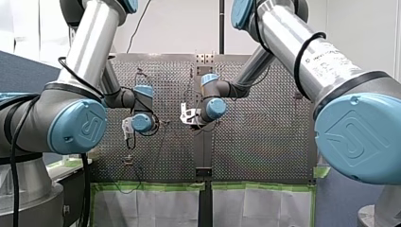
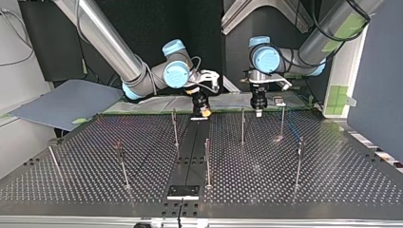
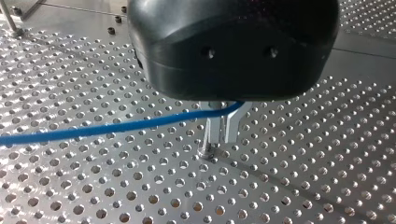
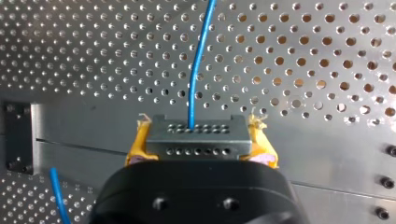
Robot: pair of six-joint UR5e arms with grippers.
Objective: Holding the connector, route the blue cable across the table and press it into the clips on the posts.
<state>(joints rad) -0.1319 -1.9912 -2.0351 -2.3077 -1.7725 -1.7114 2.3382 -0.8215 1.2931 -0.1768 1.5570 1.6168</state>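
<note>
Connector [image 4: 196,136] clamped, cable [image 4: 197,65] held by both end effectors

We see our right end effector [image 4: 198,142] closed on the connector. Its yellow pads [image 4: 139,149] press on the two sides of the grey block, whose face carries rows of small holes. The cable leaves the middle of that face and runs straight ahead over the perforated bench [image 4: 303,56], away from the end effector. A second stretch of the same blue line shows beside the black housing [image 4: 196,196], low over the bench.

In the left wrist view our left end effector [image 3: 222,140] points down at the bench, its tips just above the surface. Its two metal fingers [image 3: 212,130] stand almost together, with only a narrow slit between them. The cable comes in from the side and passes at their roots, under the black body, and we read it as pinched there. From that point it runs above the bench and out of the view.

In the top view both end effectors stand at the far edge of the bench, near each other but apart. The right one, at the view's left, is over the dark strip [image 2: 190,147] that runs down the middle. The left one, at the view's right, is beyond and between two posts [image 2: 243,126]. More posts stand upright across the bench, well apart from one another. The cable is too thin to follow in this view, and we cannot tell whether it touches any post.
</note>
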